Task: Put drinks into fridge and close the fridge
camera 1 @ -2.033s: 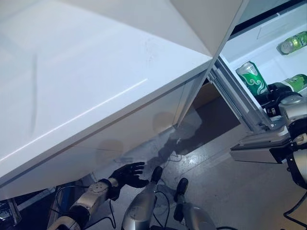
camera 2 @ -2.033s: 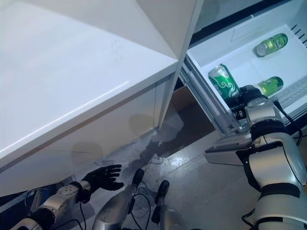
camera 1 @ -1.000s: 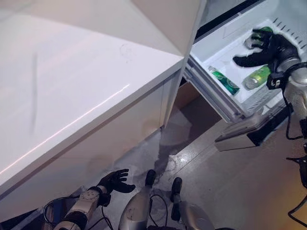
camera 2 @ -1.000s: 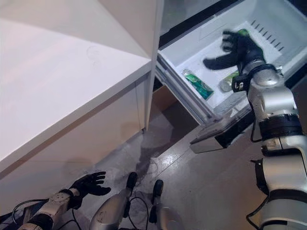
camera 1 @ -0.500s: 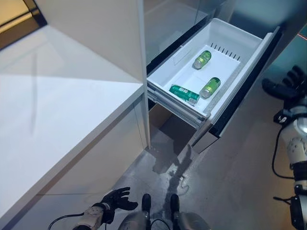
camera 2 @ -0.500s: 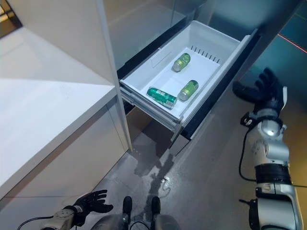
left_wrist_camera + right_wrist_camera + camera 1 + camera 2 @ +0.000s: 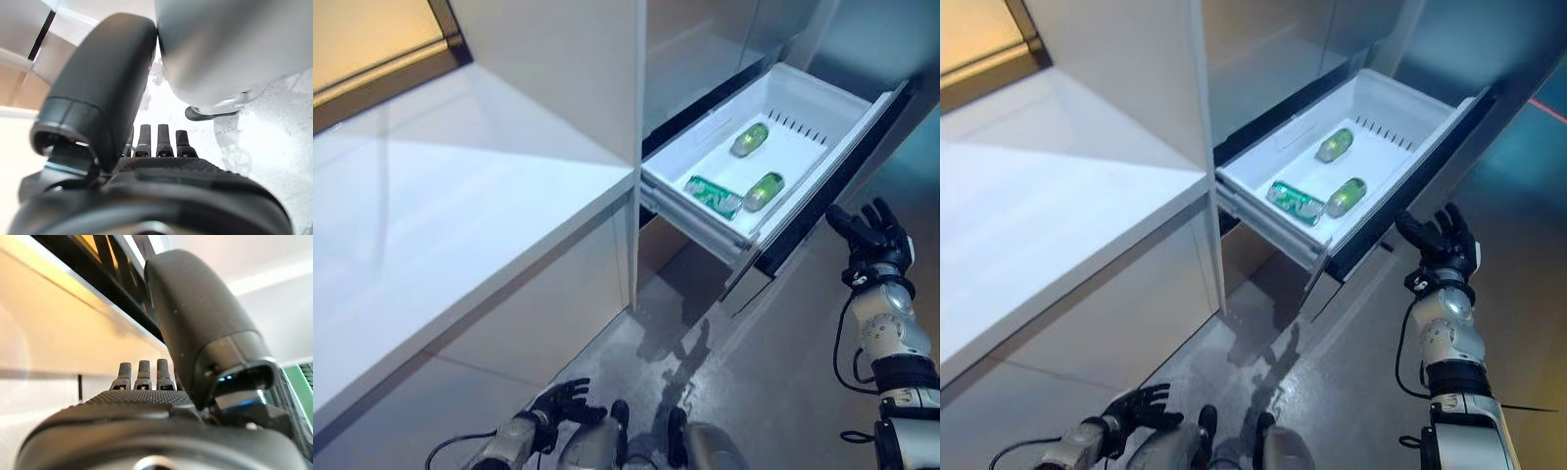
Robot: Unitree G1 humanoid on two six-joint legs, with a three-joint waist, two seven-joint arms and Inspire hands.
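The white fridge drawer stands pulled out, with a dark front panel. Green cans lie on their sides inside it, also in the right eye view. My right hand is open and empty, held just in front of the drawer's dark front, not touching it; it also shows in the right eye view and in its own wrist view. My left hand hangs low near the floor, fingers relaxed and empty; it also shows in its wrist view.
A large white counter fills the left side, its corner beside the drawer. A tall white cabinet panel stands between counter and fridge. Grey concrete floor lies below the drawer.
The camera has shifted, so the drawer sits further right in view. My right hand has come closer to the drawer's dark front. The cans lie as before.
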